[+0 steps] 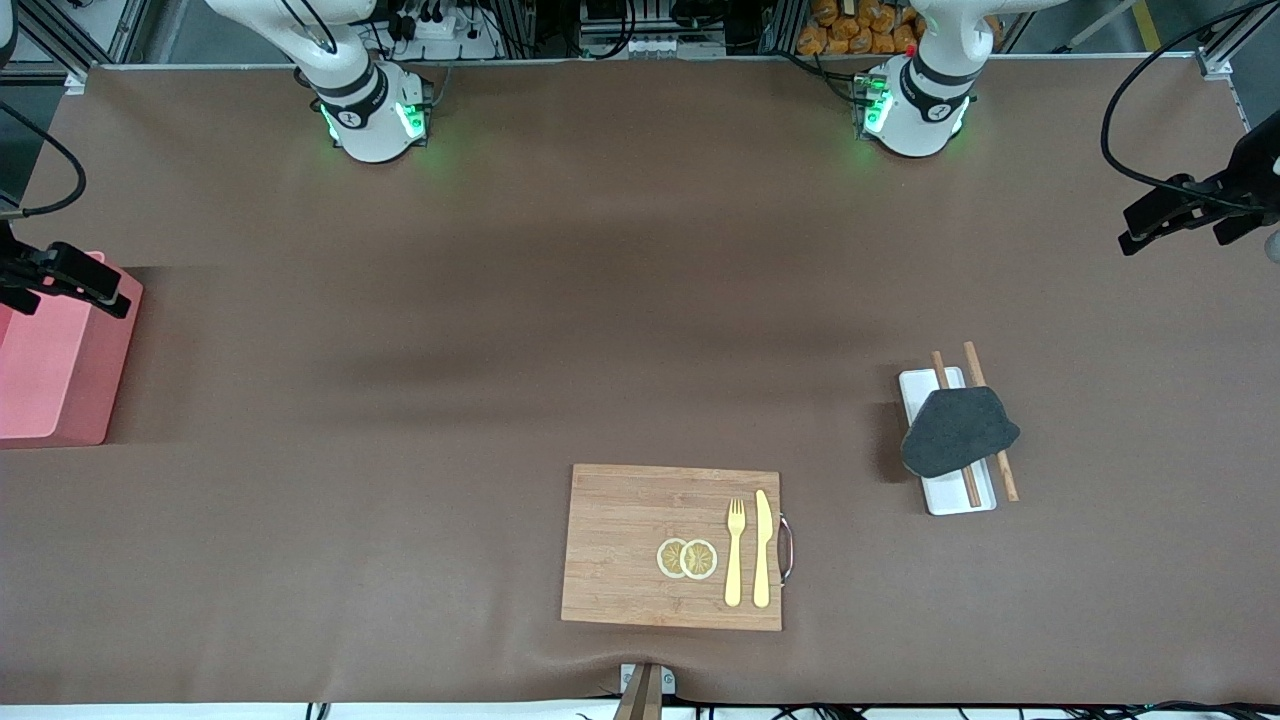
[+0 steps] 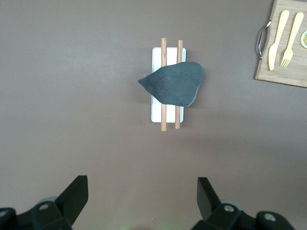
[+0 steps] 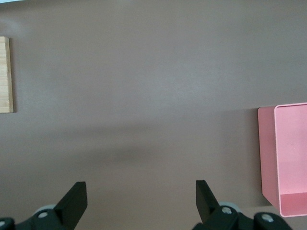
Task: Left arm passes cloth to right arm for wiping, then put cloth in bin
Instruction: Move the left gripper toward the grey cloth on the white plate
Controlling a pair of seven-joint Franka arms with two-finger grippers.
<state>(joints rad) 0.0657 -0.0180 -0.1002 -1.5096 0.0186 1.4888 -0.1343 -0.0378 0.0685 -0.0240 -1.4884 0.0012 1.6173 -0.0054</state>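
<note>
— Nearest the camera?
— Bamboo rectangular cutting board (image 1: pixel 640 545), at six o'clock on the brown surface (image 1: pixel 600 300).
— Cloth?
— Rumpled charcoal-grey cloth (image 1: pixel 958 430) lies on a flat white tray (image 1: pixel 962 497) at three o'clock; pink plastic bin (image 1: pixel 50 375) at nine.
— Tools?
— Left tool (image 2: pixel 142 199) and right tool (image 3: pixel 141 201) both hang spread, empty.

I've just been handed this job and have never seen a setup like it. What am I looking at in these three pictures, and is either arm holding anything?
Two white robot arms stand at a brown table. The big picture looks down from across the table; the other two come from cameras on each arm's wrist. The left gripper hangs open over the table's left-arm end, empty, looking down at the grey cloth, which lies across two wooden sticks and a white tray. The right gripper is open and empty by the pink bin at the right arm's end. Nearest the front camera lies a cutting board with a fork, a knife and two lemon slices.
</note>
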